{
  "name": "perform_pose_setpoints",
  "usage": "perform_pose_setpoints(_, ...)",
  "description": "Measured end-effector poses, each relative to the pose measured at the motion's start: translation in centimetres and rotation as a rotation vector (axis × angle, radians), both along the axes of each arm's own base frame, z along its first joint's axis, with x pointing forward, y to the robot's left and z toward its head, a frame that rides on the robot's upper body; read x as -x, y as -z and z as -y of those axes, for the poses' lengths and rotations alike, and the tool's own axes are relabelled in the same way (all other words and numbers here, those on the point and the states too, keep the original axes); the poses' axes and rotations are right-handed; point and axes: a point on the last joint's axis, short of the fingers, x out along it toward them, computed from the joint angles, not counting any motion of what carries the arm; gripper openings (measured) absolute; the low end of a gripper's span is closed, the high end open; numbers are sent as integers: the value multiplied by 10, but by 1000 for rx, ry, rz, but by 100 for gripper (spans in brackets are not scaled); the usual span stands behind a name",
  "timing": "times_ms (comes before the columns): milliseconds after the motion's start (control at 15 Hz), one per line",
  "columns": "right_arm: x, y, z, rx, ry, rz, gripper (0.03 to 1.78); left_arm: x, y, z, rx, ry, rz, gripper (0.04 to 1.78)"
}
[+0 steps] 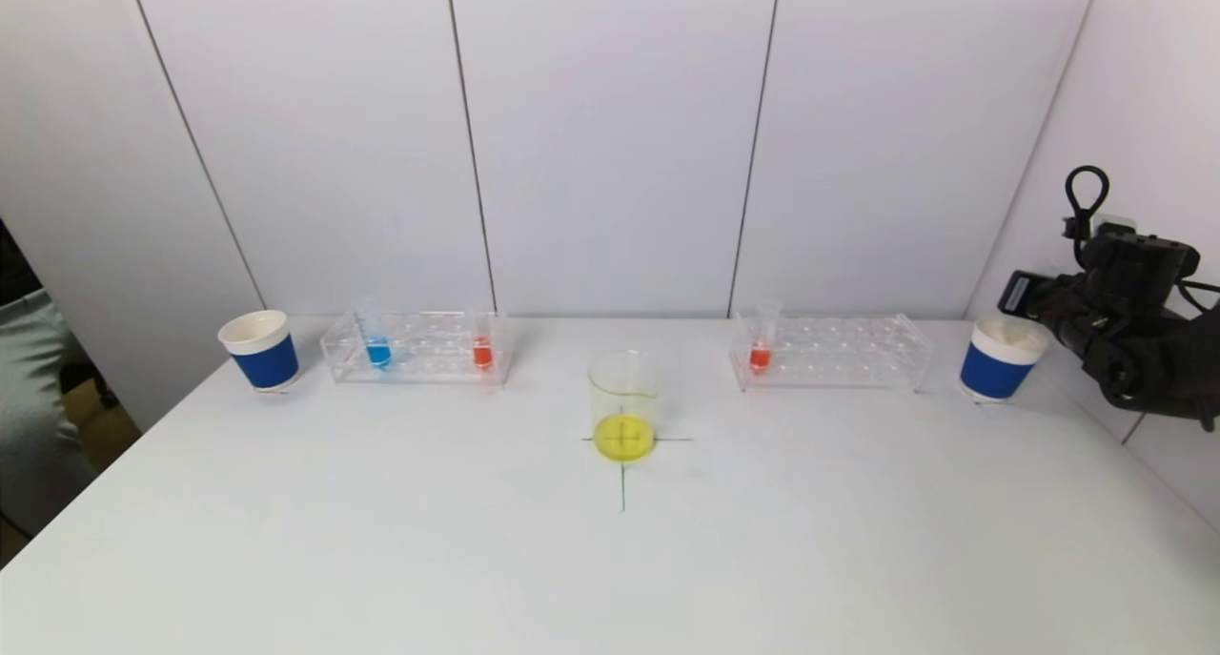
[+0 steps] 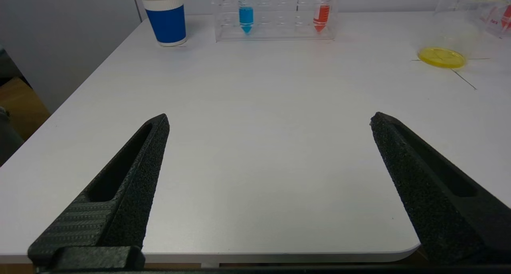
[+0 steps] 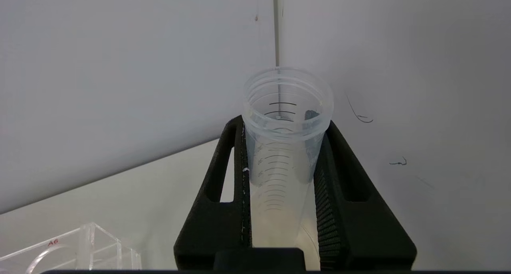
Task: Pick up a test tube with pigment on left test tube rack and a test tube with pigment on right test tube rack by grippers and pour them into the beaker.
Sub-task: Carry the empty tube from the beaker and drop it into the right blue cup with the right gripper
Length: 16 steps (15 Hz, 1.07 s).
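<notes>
The glass beaker point(image 1: 624, 402) stands mid-table on a black cross and holds yellow liquid. The left test tube rack point(image 1: 419, 350) carries a blue-pigment tube point(image 1: 377, 348) and a red-pigment tube point(image 1: 481, 348). One red-pigment tube point(image 1: 761, 345) stands in the right test tube rack point(image 1: 839, 352). My right arm point(image 1: 1125, 331) hangs at the far right by a blue cup. My right gripper point(image 3: 284, 124) is shut on a clear, empty test tube point(image 3: 285, 154), held upright. My left gripper point(image 2: 269, 117) is open over the table's near edge with nothing between its fingers; it is out of the head view.
A blue paper cup point(image 1: 260, 350) stands left of the left rack. Another blue cup point(image 1: 1001, 361) stands right of the right rack, just beside my right arm. White wall panels close off the back. The table's left edge point(image 2: 80, 90) drops away beside my left gripper.
</notes>
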Motion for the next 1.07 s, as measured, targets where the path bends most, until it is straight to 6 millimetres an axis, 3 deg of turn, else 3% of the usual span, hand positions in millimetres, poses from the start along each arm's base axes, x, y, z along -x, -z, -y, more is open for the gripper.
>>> perform_pose_setpoints(467, 4, 13, 0, -10, 1, -34, 51, 0, 0, 0, 0, 0, 0, 176)
perform_pose_setpoints(1067, 5, 12, -1, -13, -7, -34, 51, 0, 0, 0, 0, 0, 0, 176)
